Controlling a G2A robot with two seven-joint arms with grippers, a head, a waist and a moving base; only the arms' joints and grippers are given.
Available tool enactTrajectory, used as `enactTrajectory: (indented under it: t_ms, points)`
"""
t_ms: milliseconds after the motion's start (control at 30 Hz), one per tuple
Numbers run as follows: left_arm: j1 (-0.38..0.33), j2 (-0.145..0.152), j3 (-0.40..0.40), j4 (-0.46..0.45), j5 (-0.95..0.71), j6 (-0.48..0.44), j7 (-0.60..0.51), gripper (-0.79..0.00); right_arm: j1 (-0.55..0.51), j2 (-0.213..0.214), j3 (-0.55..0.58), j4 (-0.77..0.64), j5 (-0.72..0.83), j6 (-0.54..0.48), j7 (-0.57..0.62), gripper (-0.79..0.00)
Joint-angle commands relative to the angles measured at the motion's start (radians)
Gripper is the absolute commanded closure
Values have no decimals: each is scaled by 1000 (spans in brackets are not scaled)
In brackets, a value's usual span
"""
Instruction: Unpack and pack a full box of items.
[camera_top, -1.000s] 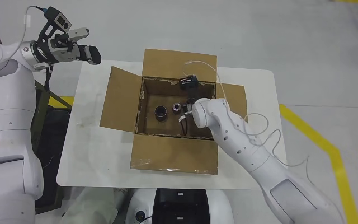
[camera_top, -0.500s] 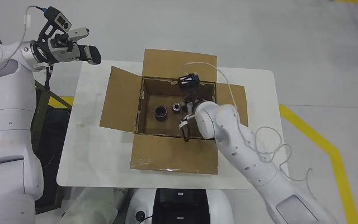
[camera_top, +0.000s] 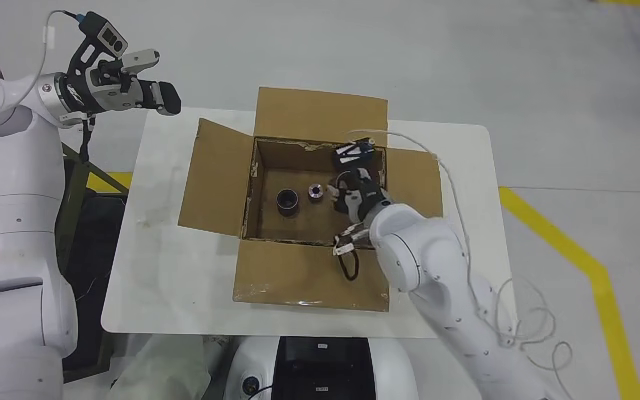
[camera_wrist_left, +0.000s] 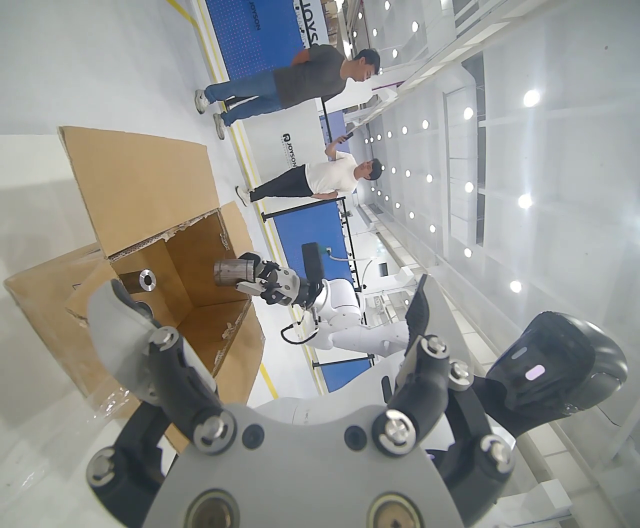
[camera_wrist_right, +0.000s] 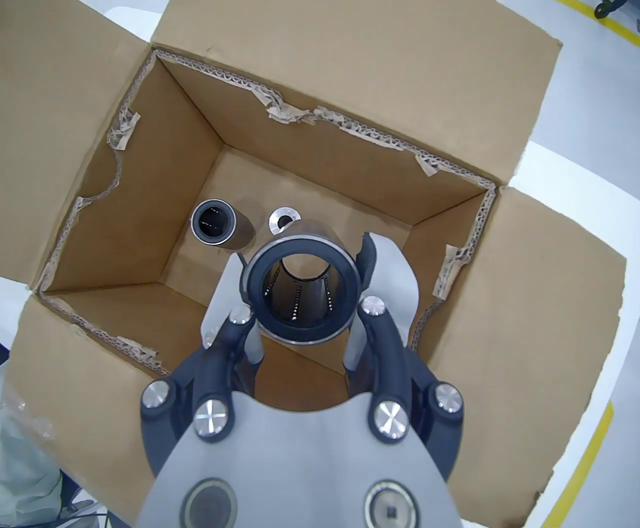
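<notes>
The cardboard box stood open on the white table, its four flaps folded outward and the corrugated edges torn ragged along the rim. The right gripper hung over the box's opening, toward its right wall, with its pale, flat-padded fingers clamped on a linear bearing. This was a smooth steel sleeve with a black ring at its end and rows of tiny balls lining the bore. In the left wrist view the bearing sat level with the top of the box rather than down on its floor.

On the box's brown floor lay a darker metal cylinder, hollow and matte, near the left wall. Just beside it, closer to the middle, rested a small bright silver collar with a round hole through it.

The left gripper hung well outside the box, beyond its left flap at the table's far corner, its two fingers spread apart and holding nothing.
</notes>
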Motion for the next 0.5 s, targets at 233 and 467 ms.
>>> enactTrajectory:
  t_ms: [233, 467]
  points:
    - [0, 0, 0, 0, 0, 0, 0, -785, -52, 6, 36, -46, -69, -5, 25, 0]
    - [0, 0, 0, 0, 0, 0, 0, -785, -52, 6, 36, -46, -69, -5, 25, 0]
